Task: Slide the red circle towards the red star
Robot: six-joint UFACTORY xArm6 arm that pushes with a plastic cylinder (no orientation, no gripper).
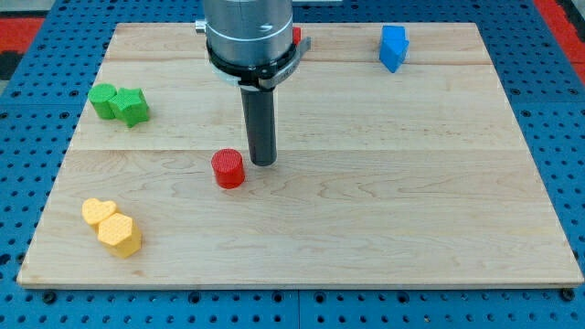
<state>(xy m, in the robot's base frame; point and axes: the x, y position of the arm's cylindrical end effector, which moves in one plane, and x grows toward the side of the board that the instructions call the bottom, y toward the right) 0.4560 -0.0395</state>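
The red circle (228, 169) is a short red cylinder standing on the wooden board (384, 201), left of the middle. My tip (263, 162) rests on the board just to the right of the red circle, very close to it; I cannot tell if they touch. A small piece of a red block (296, 36), likely the red star, shows at the view's top behind the arm's grey body; most of it is hidden.
Two green blocks (120, 103) sit together at the left. Two yellow blocks (111, 226) sit together at the bottom left. Two blue blocks sit together at the top right. The board lies on a blue perforated table.
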